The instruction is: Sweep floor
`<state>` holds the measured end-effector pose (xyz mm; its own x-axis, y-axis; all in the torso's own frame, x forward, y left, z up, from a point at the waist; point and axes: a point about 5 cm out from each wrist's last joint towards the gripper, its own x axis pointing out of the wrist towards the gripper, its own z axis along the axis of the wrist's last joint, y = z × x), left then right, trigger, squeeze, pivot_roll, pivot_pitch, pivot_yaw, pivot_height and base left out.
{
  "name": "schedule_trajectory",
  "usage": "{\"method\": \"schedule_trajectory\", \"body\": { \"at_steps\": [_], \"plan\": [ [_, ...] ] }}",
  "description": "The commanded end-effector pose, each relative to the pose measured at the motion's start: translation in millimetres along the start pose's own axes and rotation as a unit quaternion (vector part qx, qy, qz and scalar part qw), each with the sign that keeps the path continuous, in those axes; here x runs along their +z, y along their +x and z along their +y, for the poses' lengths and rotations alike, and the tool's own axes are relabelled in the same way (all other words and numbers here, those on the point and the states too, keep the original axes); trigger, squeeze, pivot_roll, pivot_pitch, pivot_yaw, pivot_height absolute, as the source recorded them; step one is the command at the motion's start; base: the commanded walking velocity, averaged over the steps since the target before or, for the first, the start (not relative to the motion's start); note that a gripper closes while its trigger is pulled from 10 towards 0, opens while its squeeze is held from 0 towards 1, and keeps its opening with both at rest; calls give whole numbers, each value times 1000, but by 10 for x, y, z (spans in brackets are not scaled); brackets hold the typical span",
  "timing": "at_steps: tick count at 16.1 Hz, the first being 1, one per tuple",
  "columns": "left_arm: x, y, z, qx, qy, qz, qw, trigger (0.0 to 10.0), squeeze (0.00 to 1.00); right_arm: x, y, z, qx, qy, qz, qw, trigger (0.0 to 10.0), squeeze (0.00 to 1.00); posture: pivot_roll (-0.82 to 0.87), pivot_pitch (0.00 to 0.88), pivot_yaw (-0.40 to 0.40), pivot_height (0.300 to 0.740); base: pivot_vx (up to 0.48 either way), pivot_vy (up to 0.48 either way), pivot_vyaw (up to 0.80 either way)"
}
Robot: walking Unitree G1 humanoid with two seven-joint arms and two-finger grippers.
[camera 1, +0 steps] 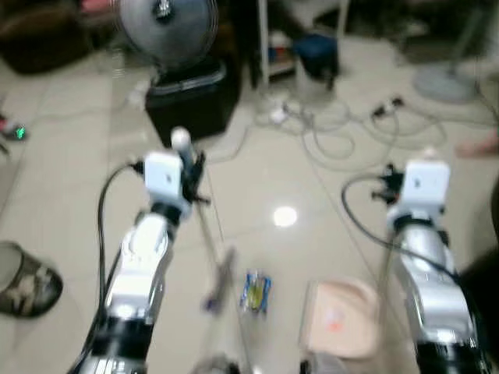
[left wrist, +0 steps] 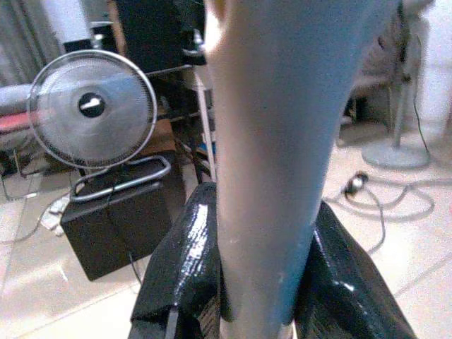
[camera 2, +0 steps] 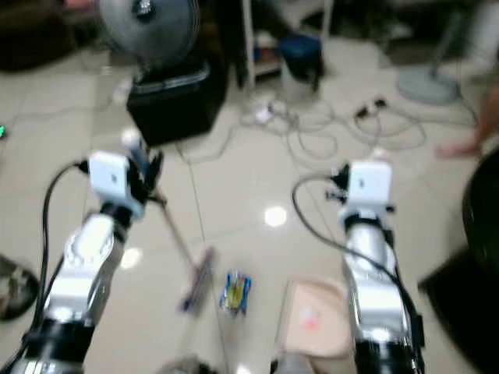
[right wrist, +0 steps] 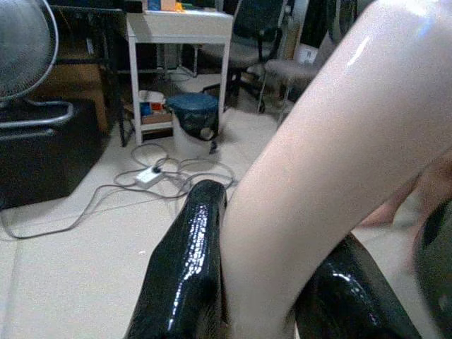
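Note:
My left gripper (camera 1: pixel 192 168) is shut on the grey broom handle (left wrist: pixel 282 141), whose white tip (camera 1: pixel 180 139) sticks up above the fingers. The thin shaft slants down to the broom head (camera 1: pixel 220 278) on the tiled floor. A yellow and blue wrapper (camera 1: pixel 255 292) lies just right of the head. My right gripper (camera 1: pixel 389 187) is shut on the pale pink dustpan handle (right wrist: pixel 332 134). The pink dustpan (camera 1: pixel 340 316) rests on the floor below it, right of the wrapper. Black fingers (right wrist: pixel 185 261) hug the handle on both sides.
A fan (camera 1: pixel 166 23) stands on a black box (camera 1: pixel 195 100) ahead. Cables and a power strip (camera 1: pixel 312 125) sprawl over the floor beyond. A dark bin (camera 1: pixel 316 53) sits under a white table (right wrist: pixel 180 25). A person's foot (camera 1: pixel 479 144) is far right, a camouflage item (camera 1: pixel 30 282) left.

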<state>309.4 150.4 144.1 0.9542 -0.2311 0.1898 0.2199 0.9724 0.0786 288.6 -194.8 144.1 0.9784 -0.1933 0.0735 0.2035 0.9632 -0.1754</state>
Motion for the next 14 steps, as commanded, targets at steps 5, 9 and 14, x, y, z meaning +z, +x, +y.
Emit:
{"method": "schedule_trajectory", "body": {
  "at_steps": [5,9,14],
  "plan": [
    [60,-28,169,24,19,-12,999,10000,0,52,-29,11,-13,11,-28,999,10000,0,-73,136,83,740,174,0,0],
    [24,-42,230,48,13,-6,999,10000,0,28,-27,-24,-7,10,-38,999,10000,0,-65,168,91,740,0,0,0],
    [-21,-100,365,103,10,-13,995,10000,0,75,70,-124,-8,4,-81,997,10000,0,-33,237,84,740,0,0,0]
  ]
}}
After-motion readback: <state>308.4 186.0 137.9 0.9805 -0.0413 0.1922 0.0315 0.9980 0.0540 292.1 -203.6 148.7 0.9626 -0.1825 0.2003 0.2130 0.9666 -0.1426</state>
